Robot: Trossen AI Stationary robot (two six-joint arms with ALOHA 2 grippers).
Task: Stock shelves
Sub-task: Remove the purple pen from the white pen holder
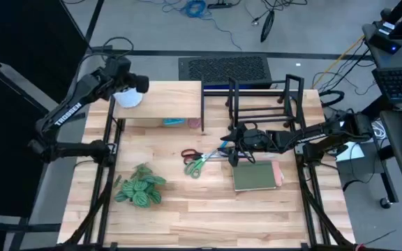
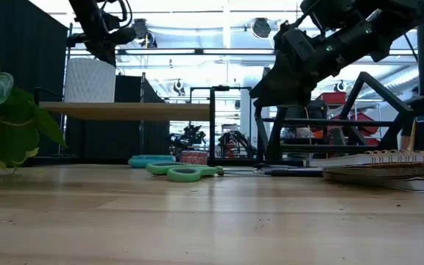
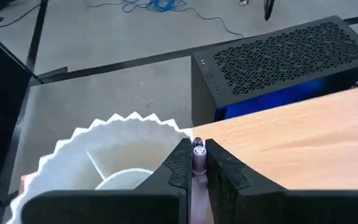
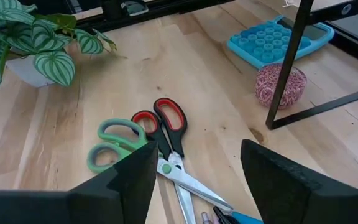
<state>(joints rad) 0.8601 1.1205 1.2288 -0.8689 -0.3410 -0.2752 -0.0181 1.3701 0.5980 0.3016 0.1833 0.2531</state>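
Overhead, a pale wooden desk [image 1: 208,209] stands on a grey floor strewn with cables. A pale-wood riser shelf [image 1: 166,101] sits at the desk's far left, and a black wire rack [image 1: 264,101] stands beside it at the far right. A white fluted cup [image 1: 128,97] rests on the riser's left end. A leafy potted plant [image 1: 139,188] sits near the front left; two pairs of scissors [image 1: 195,162], one red-handled and one green-handled, lie mid-desk; a green notebook [image 1: 255,176] lies to their right. The left arm reaches in from the left, its left end effector [image 1: 135,84] at the cup. The right arm stretches in from the right, low and level, its right end effector [image 1: 230,150] beside the scissors, in front of the rack.

From desk height, the riser's top [image 2: 124,110] carries the white cup [image 2: 89,79], with the left arm above it. A teal tray [image 2: 151,160] and a speckled ball [image 2: 193,157] lie under the riser. The right arm slants down before the rack [image 2: 308,125]. A workshop with bright ceiling lights fills the background.

The left wrist camera shows the left end effector [image 3: 193,165] clenched on a purple marker at the cup's scalloped rim [image 3: 123,121], a perforated black box [image 3: 278,62] beyond the desk edge.

The right wrist camera shows the right end effector [image 4: 194,174] released, fingers spread wide above the scissors [image 4: 160,140], with the plant [image 4: 30,37], tray [image 4: 272,40] and ball [image 4: 278,84] beyond.
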